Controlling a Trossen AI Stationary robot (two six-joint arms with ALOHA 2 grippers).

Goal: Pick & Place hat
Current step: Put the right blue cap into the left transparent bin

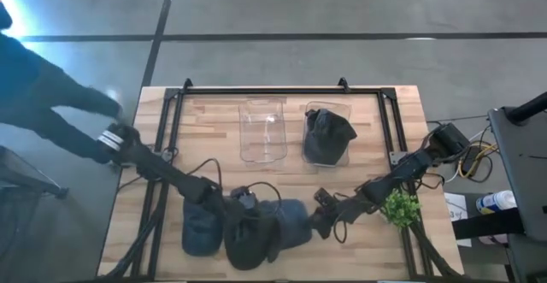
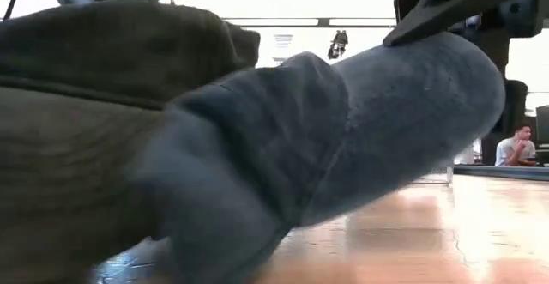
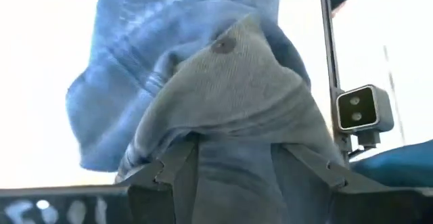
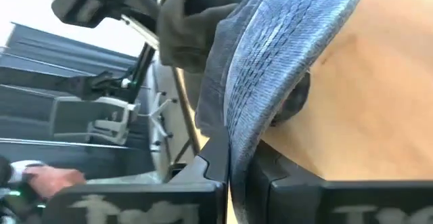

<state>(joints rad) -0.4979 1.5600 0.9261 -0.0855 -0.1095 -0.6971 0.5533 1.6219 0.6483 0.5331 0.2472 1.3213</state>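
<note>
Three hats lie bunched at the table's near edge. A grey-green hat [image 1: 252,240] [image 2: 86,104] [image 3: 237,95] sits in the middle. One blue hat [image 1: 295,219] [image 2: 386,121] [image 4: 284,48] is on its right and another blue hat [image 1: 201,227] on its left. My left gripper [image 1: 248,204] [image 3: 240,173] is over the grey-green hat, part open and gripping it. My right gripper [image 1: 318,219] [image 4: 240,173] is at the right blue hat's edge, shut on it. A dark hat [image 1: 327,136] rests in a clear bin. My left gripper has bunched cloth of the grey-green hat [image 3: 233,176] between its two fingers, which stand well apart with cloth filling the gap; how many layers cannot be told. My right gripper pinches the rim [image 4: 237,139] of the right blue hat from the table's right, its fingers [image 4: 210,163] on either side of the edge. The hat's lower part [image 2: 223,250] lies on the table.
Two clear bins stand at the far middle: one empty [image 1: 262,129], one holding the dark hat [image 1: 308,150]. A green plant-like thing [image 1: 400,206] lies at the right. A person's legs show at the left edge. A black frame [image 1: 282,89] rims the table.
</note>
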